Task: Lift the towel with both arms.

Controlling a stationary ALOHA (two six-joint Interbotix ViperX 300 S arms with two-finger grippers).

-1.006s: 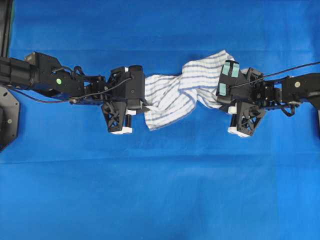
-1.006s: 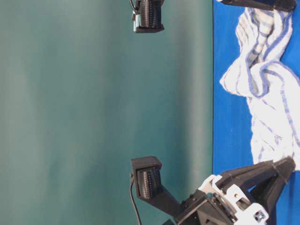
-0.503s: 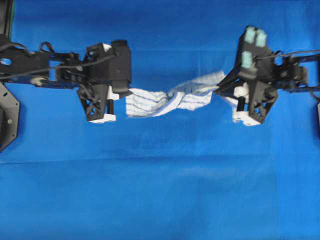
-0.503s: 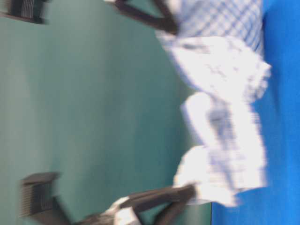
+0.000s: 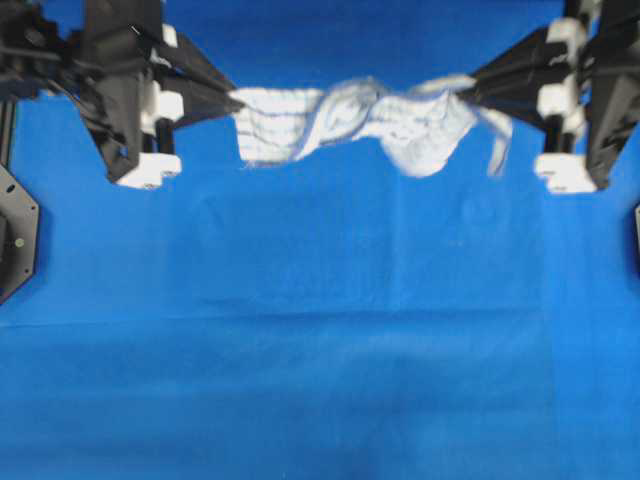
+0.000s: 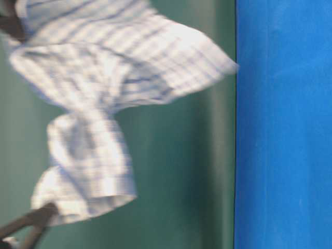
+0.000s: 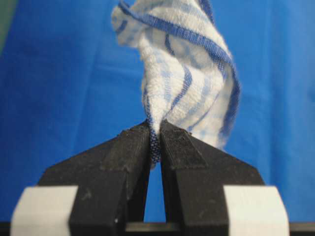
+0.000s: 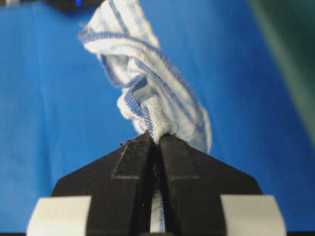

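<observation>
Cloth like this towel [image 5: 350, 125] looks light, limp and easy to bunch: it sags and twists between its two held ends, so I judge it will handle as a soft, unbreakable load that can slide out of a shallow pinch. Best holds are at opposite ends, on a gathered fold or hem, which is where both claws have it. In the left wrist view the left claw [image 7: 154, 135] is nearly closed, pinching a thin blue-striped edge between its black fingers [image 7: 125, 157], and the rest of the towel rises away from the tips. In the right wrist view the right claw [image 8: 158, 140] is clamped on a rolled hem, with a strip of cloth running down between its fingers. From overhead the towel hangs stretched between the two claws, clear of the blue table [image 5: 320, 350], its middle twisted and drooping slightly. The table-level view is blurred but shows it well above the surface.
</observation>
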